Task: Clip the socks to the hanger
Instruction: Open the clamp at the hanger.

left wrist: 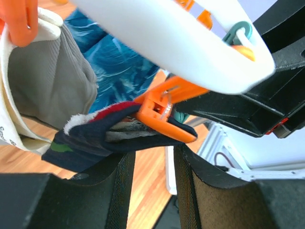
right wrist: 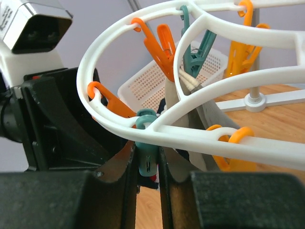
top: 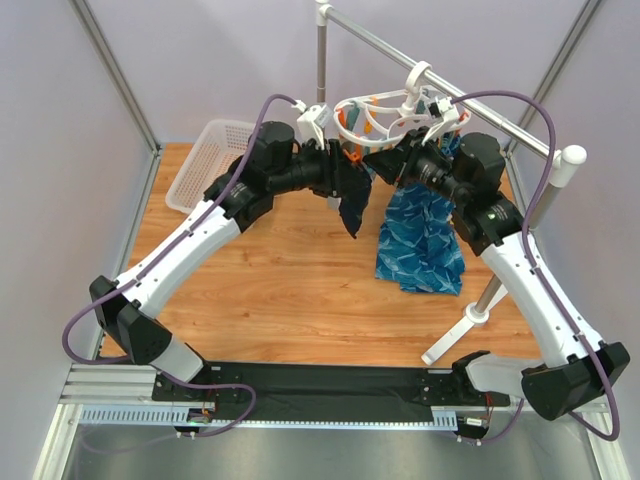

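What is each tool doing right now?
Left tool: open at the dark sock.
Right tool: closed on a teal peg.

One white plastic ring hanger (right wrist: 190,135), one grey metal rail stand (top: 321,60). The right wrist view shows six pegs: two orange plastic pegs (right wrist: 159,45), two teal pegs (right wrist: 195,45) and two amber pegs (right wrist: 240,45). One dark navy fabric sock (top: 352,205), one grey-and-cream sock (left wrist: 52,81), one bright-blue patterned cloth (top: 420,240), one white mesh plastic basket (top: 205,160) — and two white-and-black robot arms (top: 190,245).

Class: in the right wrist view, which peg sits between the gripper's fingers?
The lower teal peg, under the hanger rim; orange pegs, yellow pegs and the upper teal peg hang elsewhere.
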You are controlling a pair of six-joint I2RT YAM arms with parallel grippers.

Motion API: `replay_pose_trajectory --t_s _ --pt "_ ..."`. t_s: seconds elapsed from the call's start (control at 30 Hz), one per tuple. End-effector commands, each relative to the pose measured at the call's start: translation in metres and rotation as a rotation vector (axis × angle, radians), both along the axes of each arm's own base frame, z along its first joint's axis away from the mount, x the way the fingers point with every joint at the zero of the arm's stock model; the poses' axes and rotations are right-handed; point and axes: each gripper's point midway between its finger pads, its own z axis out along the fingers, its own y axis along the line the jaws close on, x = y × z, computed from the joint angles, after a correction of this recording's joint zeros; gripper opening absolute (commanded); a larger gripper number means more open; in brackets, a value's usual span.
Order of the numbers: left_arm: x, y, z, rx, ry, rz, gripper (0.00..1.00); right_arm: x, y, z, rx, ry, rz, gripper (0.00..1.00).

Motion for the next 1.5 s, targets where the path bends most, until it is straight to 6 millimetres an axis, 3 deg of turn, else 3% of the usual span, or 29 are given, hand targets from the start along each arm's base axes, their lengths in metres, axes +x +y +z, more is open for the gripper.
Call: replay_pose_trajectory --t_s 0.0,0.13,0.2,0.37,0.5,0.63,0.8,0.9,1.17,1.47 --pt "-0.004 -0.001 0.032 -0.11 -0.019 -0.079 0.45 -0.015 0.004 0.017 -0.003 -0.038 0.084 0.05" --pt "-0.011 0.003 0.041 -0.144 -0.064 -0.122 0.56 -0.016 0.004 0.02 0.009 -0.042 0.114 0.03" --pt "-0.016 0.006 0.044 -0.163 -0.08 -0.152 0.57 -0.015 0.001 0.022 0.011 -0.042 0.11 0.03" --pt "-0.039 0.018 0.067 -0.239 -0.109 -0.203 0.43 -0.007 -0.005 0.024 0.001 -0.027 0.065 0.03" --pt "-0.05 0.038 0.068 -0.265 -0.104 -0.106 0.38 -0.003 -0.011 0.029 -0.005 0.006 0.02 0.06" --pt "-0.079 0.049 0.114 -0.414 -0.178 -0.164 0.44 -0.013 -0.011 0.035 -0.011 0.018 0.037 0.05" --pt "-0.106 0.037 0.153 -0.547 -0.121 -0.319 0.53 -0.022 -0.01 0.034 -0.015 0.033 0.066 0.04" --pt "-0.098 0.018 0.145 -0.526 -0.069 -0.34 0.52 -0.023 -0.01 0.034 -0.008 0.046 0.067 0.04" --pt "-0.055 -0.017 0.088 -0.491 0.064 -0.319 0.45 -0.038 -0.002 0.046 0.06 0.074 0.137 0.04" --pt "-0.045 -0.018 0.071 -0.415 0.048 -0.269 0.32 -0.054 -0.003 0.058 0.088 0.064 0.165 0.04"
